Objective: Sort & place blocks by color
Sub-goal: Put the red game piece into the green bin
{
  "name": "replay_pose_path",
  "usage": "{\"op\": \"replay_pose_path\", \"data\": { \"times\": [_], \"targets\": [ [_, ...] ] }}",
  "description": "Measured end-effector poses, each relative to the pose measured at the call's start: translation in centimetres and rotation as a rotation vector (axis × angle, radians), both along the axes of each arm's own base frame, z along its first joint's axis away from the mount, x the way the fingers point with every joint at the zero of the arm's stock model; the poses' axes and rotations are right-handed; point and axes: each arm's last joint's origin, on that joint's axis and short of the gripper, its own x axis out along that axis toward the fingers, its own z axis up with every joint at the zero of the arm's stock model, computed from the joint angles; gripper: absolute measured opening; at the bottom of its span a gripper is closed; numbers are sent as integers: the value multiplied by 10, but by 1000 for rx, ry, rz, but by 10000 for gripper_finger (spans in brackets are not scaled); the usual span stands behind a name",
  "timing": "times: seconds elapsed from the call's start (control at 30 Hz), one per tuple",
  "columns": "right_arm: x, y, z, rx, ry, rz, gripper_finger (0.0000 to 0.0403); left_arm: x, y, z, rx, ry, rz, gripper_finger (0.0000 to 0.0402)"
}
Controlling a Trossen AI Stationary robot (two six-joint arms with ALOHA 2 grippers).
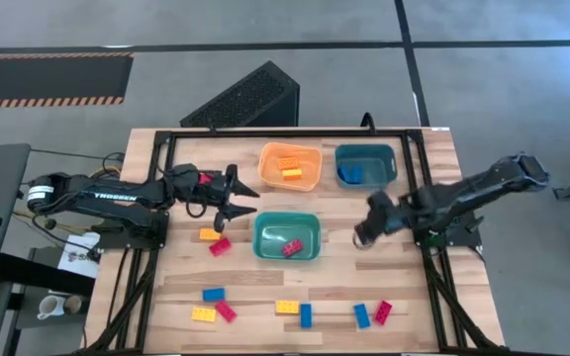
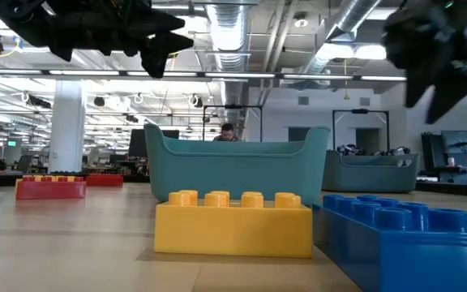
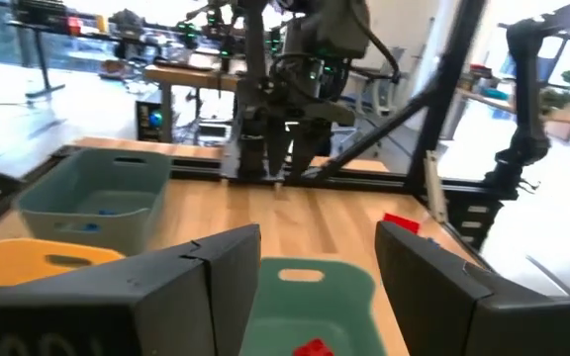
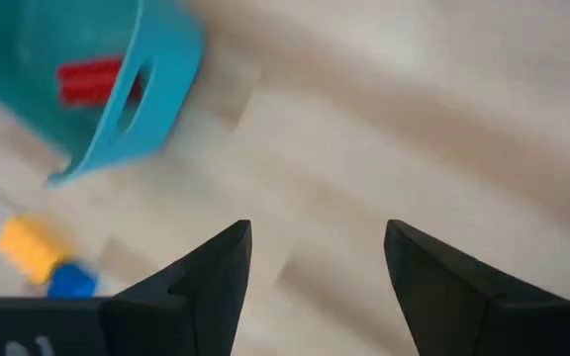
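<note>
A wooden table (image 1: 414,297) seen from above, with three bins in the middle and small studded toy blocks scattered over it.

On the left, the left arm reaches in from the table's edge and hangs above the boards, pointing toward the bins. The left gripper (image 1: 245,201) has its jaws apart with nothing between them. Just below it lie a yellow block (image 1: 208,234) and a red block (image 1: 221,246), touching or nearly so.

Along the near edge, going rightward: a blue block (image 1: 213,294), then a yellow (image 1: 204,313) and red (image 1: 227,311) pair, a yellow (image 1: 287,308) and blue (image 1: 306,315) pair, and another blue (image 1: 361,315) beside a red (image 1: 383,311).

In the middle, the orange bin (image 1: 290,166) holds two yellow blocks, the green bin (image 1: 286,238) below it holds a red one, and the blue bin (image 1: 365,165) holds two blue ones.

On the right, the right arm stretches in from the table's right edge, bent at the elbow, wrist tipped down. The right gripper (image 1: 363,237) hovers over bare wood just right of the green bin, fingers spread and empty, as its wrist view confirms.

The blocks look like hard, light plastic: rigid, not fragile, with smooth sides that could slip under a skewed pinch. I judge the best hold is across the two long flat sides, coming straight down, with the jaws square to the block. Paired blocks lying close may need a careful approach so one is not nudged away.
</note>
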Motion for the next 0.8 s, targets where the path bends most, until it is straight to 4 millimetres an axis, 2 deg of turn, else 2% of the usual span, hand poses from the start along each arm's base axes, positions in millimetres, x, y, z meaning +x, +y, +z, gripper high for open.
{"op": "replay_pose_path", "data": {
  "times": [0.23,0.47,0.6,0.8],
  "targets": [
    [-16,58,-11,180,57,-121,255,2,-17,3,5,-28,-12,188],
    [-19,109,-32,350,129,-196,255,3,-25,11,8,-109,-30,188],
    [-16,132,-48,435,175,-246,255,2,-26,14,4,-137,-33,188],
    [-2,151,-64,449,257,-258,255,2,-26,14,3,-141,-34,188]
  ]
}}
